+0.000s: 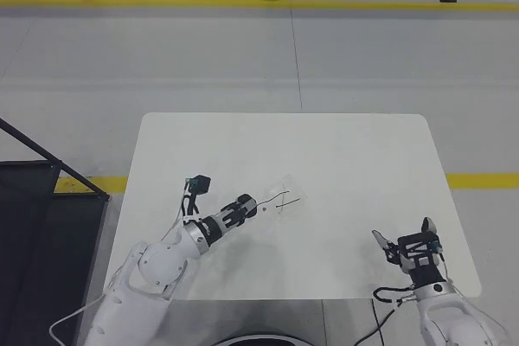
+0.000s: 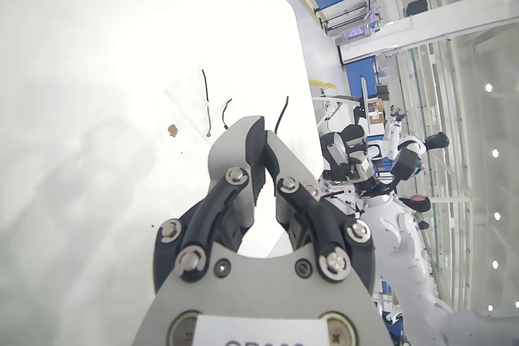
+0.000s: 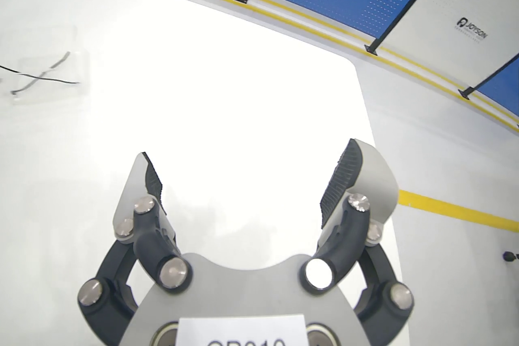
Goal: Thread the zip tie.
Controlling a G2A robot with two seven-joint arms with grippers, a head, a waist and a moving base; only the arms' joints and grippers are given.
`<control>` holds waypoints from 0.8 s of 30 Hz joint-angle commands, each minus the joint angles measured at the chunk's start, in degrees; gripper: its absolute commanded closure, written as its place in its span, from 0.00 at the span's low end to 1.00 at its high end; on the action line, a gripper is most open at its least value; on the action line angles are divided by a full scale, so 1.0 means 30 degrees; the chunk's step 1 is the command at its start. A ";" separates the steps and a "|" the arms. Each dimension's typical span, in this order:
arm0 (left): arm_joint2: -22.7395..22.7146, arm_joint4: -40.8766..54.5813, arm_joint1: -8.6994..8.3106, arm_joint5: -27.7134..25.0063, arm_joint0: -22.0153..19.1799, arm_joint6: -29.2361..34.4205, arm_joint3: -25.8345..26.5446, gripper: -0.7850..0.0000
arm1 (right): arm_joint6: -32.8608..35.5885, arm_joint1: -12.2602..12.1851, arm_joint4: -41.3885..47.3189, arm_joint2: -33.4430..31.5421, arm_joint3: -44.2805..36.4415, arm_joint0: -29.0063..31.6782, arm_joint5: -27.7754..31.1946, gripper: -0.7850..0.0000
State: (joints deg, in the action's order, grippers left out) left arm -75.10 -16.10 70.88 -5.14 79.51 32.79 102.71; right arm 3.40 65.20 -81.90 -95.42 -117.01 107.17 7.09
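Note:
My left gripper (image 1: 249, 206) (image 2: 263, 132) is shut on one end of a thin black zip tie (image 2: 282, 112) high over the white table (image 1: 329, 147). The held tie (image 1: 272, 206) (image 3: 40, 76) runs out across a small clear plastic sheet (image 1: 287, 187) (image 2: 182, 92) (image 3: 61, 39). A second tie (image 1: 284, 197) (image 2: 206, 96) (image 3: 52, 64) lies on that sheet and crosses the held one. My right gripper (image 1: 404, 232) (image 3: 249, 157) is open with nothing between its fingers, near the table's front right corner and well apart from the ties.
A small brown speck (image 2: 172, 130) lies on the table beside the plastic sheet. A black framed panel (image 1: 17, 216) stands off the table's left side. The table's rounded right edge (image 3: 361, 88) is close to my right gripper.

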 commanded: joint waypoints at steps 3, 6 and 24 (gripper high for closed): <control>-0.0549 -0.0208 -0.0188 -0.1303 0.0600 0.0552 0.0319 1.00 | 0.1555 -0.0124 0.1332 -0.0494 -0.1642 0.0290 0.2844 0.00; -0.0978 -0.0344 -0.0316 -0.2175 0.1171 0.0648 0.0644 1.00 | 0.3340 -0.0165 0.2886 -0.0377 -0.2132 -0.0090 0.4110 0.00; -0.0921 0.0064 -0.0444 -0.3330 0.1084 0.1543 0.0604 1.00 | 0.5354 -0.0246 0.5282 0.0421 -0.1972 -0.0862 0.6470 0.00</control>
State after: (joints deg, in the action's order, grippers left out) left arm -78.15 -16.72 69.59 -14.43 83.69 36.17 105.26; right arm 18.65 64.52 -66.27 -94.89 -123.23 105.06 25.20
